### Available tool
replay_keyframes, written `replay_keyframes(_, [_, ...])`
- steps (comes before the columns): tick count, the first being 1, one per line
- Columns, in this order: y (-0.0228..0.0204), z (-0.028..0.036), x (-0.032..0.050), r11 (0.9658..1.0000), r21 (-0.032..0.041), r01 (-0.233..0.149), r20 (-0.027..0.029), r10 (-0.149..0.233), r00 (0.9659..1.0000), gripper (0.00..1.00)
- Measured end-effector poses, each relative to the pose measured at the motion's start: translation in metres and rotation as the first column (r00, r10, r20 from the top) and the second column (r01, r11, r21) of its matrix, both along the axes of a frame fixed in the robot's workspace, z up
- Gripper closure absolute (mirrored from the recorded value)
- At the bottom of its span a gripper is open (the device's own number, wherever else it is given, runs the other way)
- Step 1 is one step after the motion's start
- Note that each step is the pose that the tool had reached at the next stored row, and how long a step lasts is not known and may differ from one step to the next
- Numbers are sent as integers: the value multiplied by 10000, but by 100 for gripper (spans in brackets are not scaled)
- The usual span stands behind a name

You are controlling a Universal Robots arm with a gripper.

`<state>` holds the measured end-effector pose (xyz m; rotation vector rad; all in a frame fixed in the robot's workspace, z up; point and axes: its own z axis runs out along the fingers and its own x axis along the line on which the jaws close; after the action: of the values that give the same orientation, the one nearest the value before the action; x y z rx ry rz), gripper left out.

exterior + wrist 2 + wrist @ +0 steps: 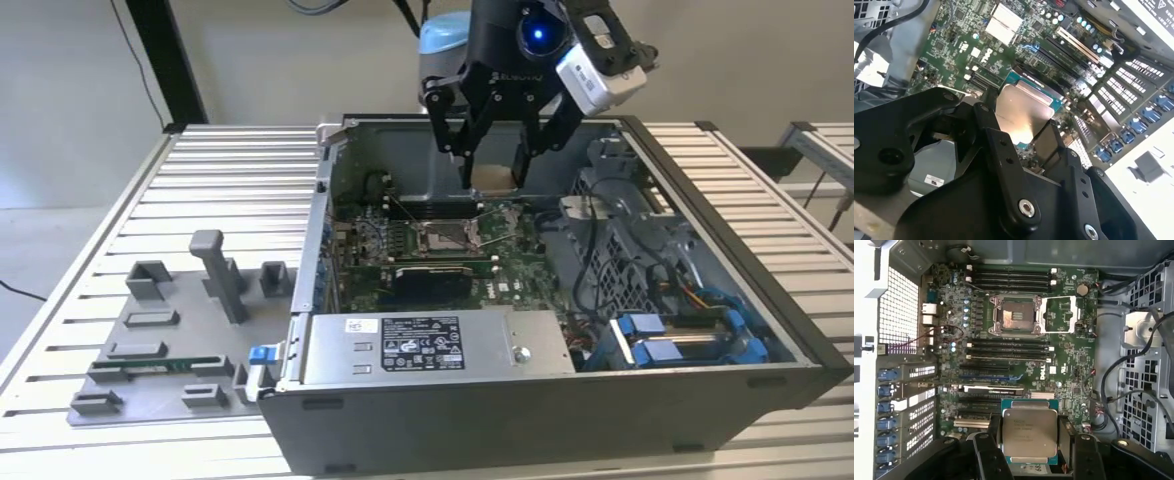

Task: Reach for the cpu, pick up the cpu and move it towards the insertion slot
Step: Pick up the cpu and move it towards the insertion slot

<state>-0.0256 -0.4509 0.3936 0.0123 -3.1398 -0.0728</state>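
My gripper [495, 175] hangs inside the open computer case [747, 310], shut on the cpu [495, 178]. The chip is a flat square held by two opposite edges between the black fingers. Its tan face shows in the exterior view. Both wrist views show its silver face [1029, 432] [1021, 112] between the fingers. The insertion slot [447, 236] [1015, 316] lies on the green motherboard [1069, 370], with its metal frame swung open and its brownish centre bare. In the exterior view the chip hangs above the board, a little nearer the viewer than the slot and toward that view's right.
Grey fixture blocks [174, 330] stand on the slatted table at the exterior view's left. Inside the case are a power supply [420, 345], black cables [601, 270], blue drive clips [681, 340] and long black memory slots [1009, 347].
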Motion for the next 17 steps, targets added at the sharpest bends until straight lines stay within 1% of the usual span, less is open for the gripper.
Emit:
replay_keyframes(2, [1, -1, 1, 10000, 0, 47, 5, -47, 10000, 100])
replay_keyframes(13, [2, -1, 1, 10000, 0, 55, 6, -55, 10000, 100])
replay_keyframes(16, [14, -1, -1, 10000, 0, 56, 6, -56, 10000, 100])
replay_keyframes(17, [24, -1, -2, 10000, 0, 55, 6, -55, 10000, 100])
